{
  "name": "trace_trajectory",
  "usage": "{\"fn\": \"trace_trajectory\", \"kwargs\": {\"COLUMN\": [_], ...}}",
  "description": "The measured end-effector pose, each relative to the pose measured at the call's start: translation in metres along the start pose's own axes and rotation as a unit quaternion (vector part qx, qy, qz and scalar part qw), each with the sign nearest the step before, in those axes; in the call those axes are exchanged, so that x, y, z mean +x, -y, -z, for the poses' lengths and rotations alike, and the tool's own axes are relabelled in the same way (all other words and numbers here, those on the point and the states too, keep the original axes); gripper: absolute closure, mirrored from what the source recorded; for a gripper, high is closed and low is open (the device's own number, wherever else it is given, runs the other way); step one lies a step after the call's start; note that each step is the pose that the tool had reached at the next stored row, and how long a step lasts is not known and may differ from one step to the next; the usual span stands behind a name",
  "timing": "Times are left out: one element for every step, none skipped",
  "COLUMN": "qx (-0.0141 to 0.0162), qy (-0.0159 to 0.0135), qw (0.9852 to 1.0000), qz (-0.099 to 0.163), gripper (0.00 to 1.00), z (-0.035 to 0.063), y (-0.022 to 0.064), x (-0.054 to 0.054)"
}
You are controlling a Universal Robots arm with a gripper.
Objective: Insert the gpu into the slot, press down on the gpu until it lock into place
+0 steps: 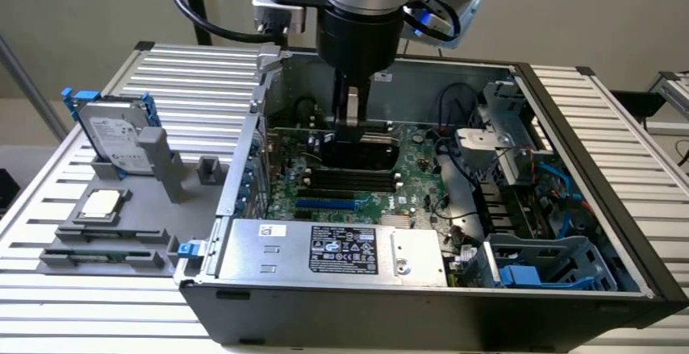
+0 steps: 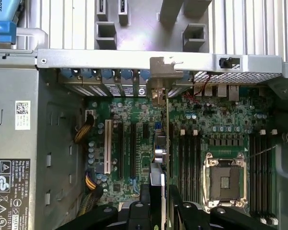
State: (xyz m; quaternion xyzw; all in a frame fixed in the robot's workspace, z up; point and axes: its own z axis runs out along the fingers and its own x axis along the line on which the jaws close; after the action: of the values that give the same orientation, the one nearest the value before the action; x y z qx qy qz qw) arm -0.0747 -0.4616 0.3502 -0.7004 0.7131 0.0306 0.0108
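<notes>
Open computer case [image 1: 431, 322] lies on its side on the slatted table [image 1: 603, 104], with the green board [image 1: 415, 177] facing up.

Tool [image 1: 353, 128] reaches down into the case from above, over the middle of the board.

Wrist view: the card [image 2: 165, 139] shows edge-on, upright, a thin line running away from the tool [image 2: 162, 191]. The tool is closed narrow on the card's upper edge, one finger on each flat face.

The card's silver bracket [image 2: 159, 82] points at the rear wall of the case and overlaps its rim, so I judge the card rides high and is not yet seated.

Blue slot [image 1: 323, 203] sits bare on the board, just on the near side of the black memory slots [image 1: 347, 181]. In the wrist view the card lines up beside those memory slots, roughly over where the blue slot should be; contact cannot be told.

Handling, as judgement:
- Card looks light and stiff, but thin — it would flex or crack under a skewed push.
- The smooth cover face may slip between the fingers.
- The best hold is the top edge near the middle, as now. That keeps clear of the contact edge and of small parts.
- Force should go straight down along the card's plane.

Hard drive [image 1: 113, 140] stands on a holder outside the case, at the exterior view's left — untouched.
</notes>
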Motion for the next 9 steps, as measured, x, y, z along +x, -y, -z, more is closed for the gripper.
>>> {"fn": "trace_trajectory", "kwargs": {"qx": [0.0001,0.0001,0.0001,0.0001,0.0001,0.0002,0.0002,0.0002,0.0003], "qy": [0.0004,0.0008,0.0013,0.0019,0.0025,0.003,0.0036,0.0041,0.0045], "qw": [1.0,1.0,1.0,1.0,1.0,1.0,1.0,1.0,1.0], "qz": [0.0,0.0,-0.001,-0.001,-0.002,-0.003,-0.003,-0.004,-0.005], "gripper": [0.74,0.74,0.74,0.74,0.74,0.74,0.74,0.74,0.74], "z": [-0.0019,-0.0037,-0.0054,-0.0073,-0.0091,-0.0109,-0.0127,-0.0145,-0.0164], "y": [0.0,0.0,0.0,0.0,0.0,0.0,0.0001,0.0002,0.0002], "x": [0.0,0.0,0.0,0.0,0.001,0.001,0.001,0.001,0.001]}}
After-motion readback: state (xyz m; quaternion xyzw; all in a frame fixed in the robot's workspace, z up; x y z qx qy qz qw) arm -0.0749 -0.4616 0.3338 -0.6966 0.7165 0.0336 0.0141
